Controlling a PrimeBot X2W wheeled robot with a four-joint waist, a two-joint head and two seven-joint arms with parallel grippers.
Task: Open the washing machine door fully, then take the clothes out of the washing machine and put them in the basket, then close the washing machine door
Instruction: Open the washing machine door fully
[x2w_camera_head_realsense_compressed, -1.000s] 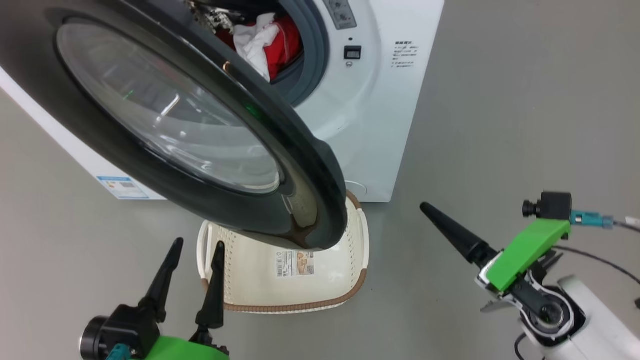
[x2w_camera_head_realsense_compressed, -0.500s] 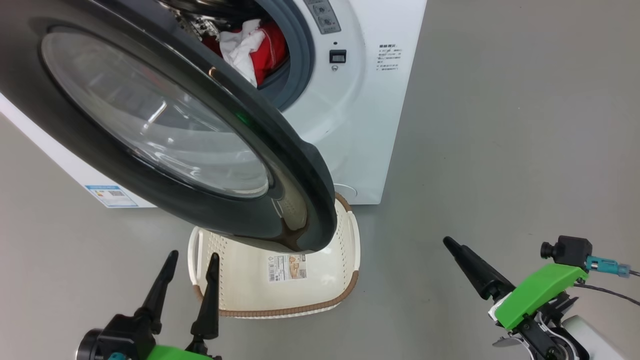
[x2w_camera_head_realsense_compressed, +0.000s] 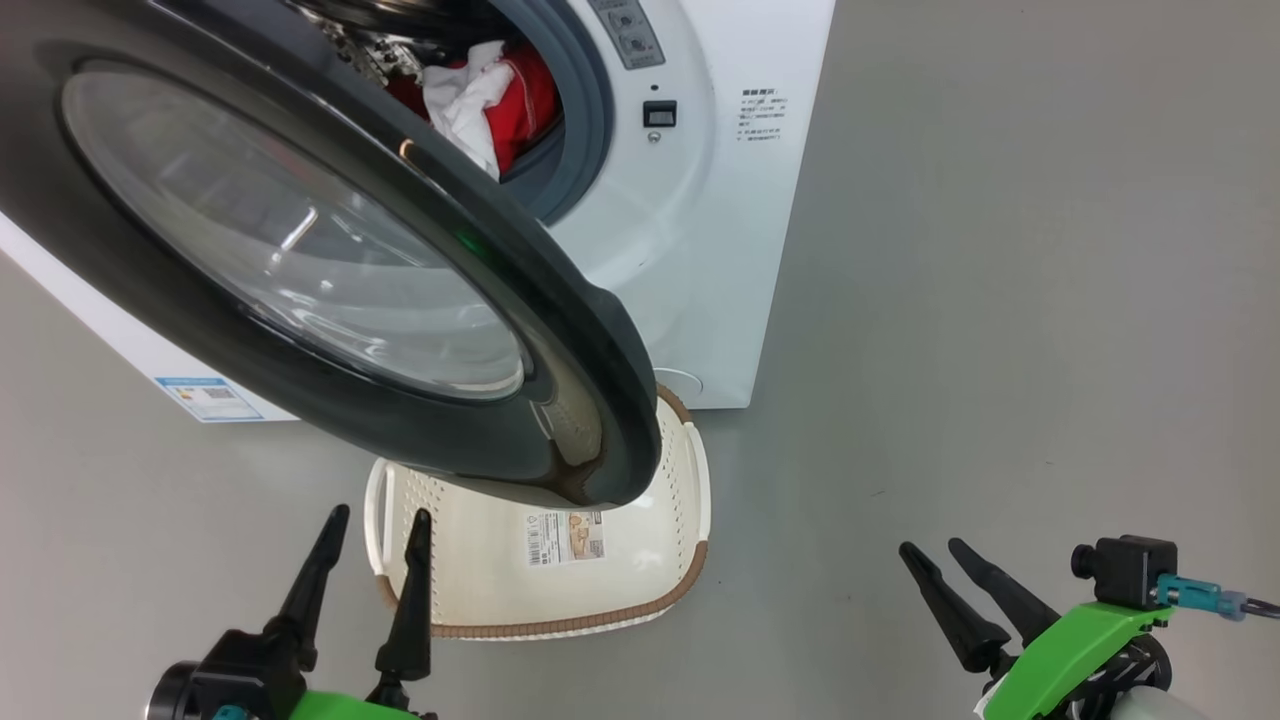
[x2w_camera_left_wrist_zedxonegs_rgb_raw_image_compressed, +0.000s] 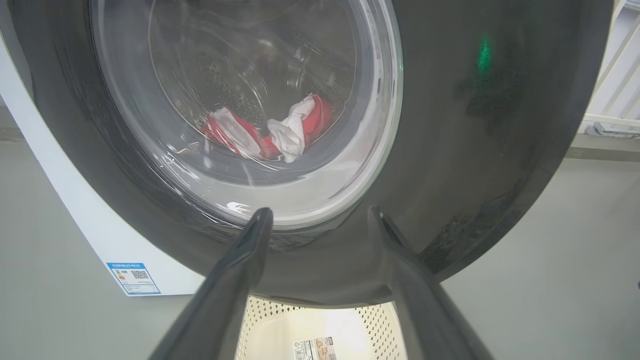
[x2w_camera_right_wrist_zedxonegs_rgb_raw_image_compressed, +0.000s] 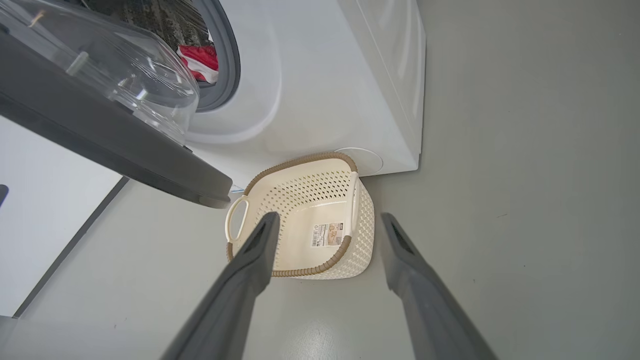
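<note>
The washing machine door (x2w_camera_head_realsense_compressed: 575, 310), black-rimmed with a clear glass bowl, stands part-way open and hangs over the basket (x2w_camera_head_realsense_compressed: 600, 619). Behind it is the white washing machine (x2w_camera_head_realsense_compressed: 700, 250), with the red and white clothes (x2w_camera_head_realsense_compressed: 490, 90) lying in its drum. My left gripper (x2w_camera_head_realsense_compressed: 381, 513) is open at the lower left, just short of the door's lower rim (x2w_camera_left_wrist_zedxonegs_rgb_raw_image_compressed: 450, 150); through the glass I see the clothes (x2w_camera_left_wrist_zedxonegs_rgb_raw_image_compressed: 285, 132). My right gripper (x2w_camera_head_realsense_compressed: 930, 546) is open at the lower right, well clear of the machine. Between its fingers lies the basket (x2w_camera_right_wrist_zedxonegs_rgb_raw_image_compressed: 310, 272), which holds no clothes.
Bare grey floor (x2w_camera_head_realsense_compressed: 1000, 300) spreads to the right of the machine and around the basket. A blue-and-white sticker (x2w_camera_head_realsense_compressed: 208, 397) marks the machine's lower left side. A white panel with a dark edge (x2w_camera_right_wrist_zedxonegs_rgb_raw_image_compressed: 50, 225) stands at the left of the right wrist view.
My right gripper has drawn back and down toward the lower right, and both its fingers now show. The camera has shifted a little; the door stands as before.
</note>
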